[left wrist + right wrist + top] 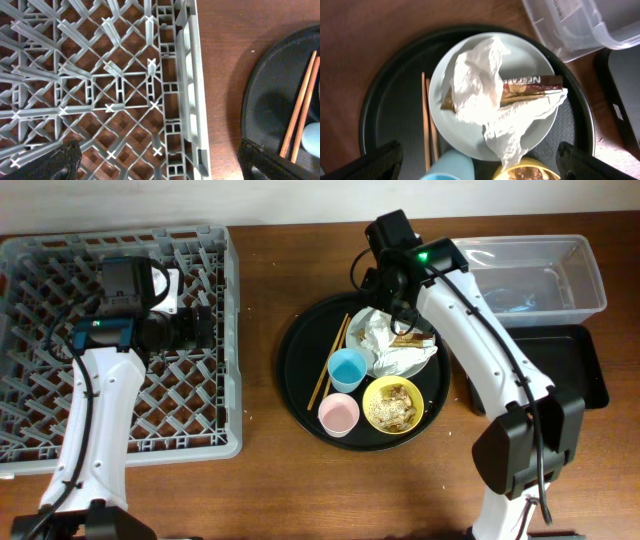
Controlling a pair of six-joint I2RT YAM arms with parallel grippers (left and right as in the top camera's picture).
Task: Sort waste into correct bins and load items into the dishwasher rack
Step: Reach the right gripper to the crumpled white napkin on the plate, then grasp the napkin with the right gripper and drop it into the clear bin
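Note:
The crumpled white napkin (485, 100) with a brown wrapper (530, 86) lies on the pale plate (447, 131) on the round black serving tray (300, 380). The yellow bowl (392, 404) holds brown crumbs. The light-blue cup (348, 367), pink cup (339, 415) and chopsticks (329, 360) are on that tray too. My right gripper (477, 162) is open above the plate, holding nothing. My left gripper (157, 162) is open over the right edge of the grey dishwasher rack (60, 290), empty.
A clear plastic tub (540, 275) stands at the back right with a shallow black rectangular tray (560, 365) in front of it. Bare brown table lies between the rack and the round tray.

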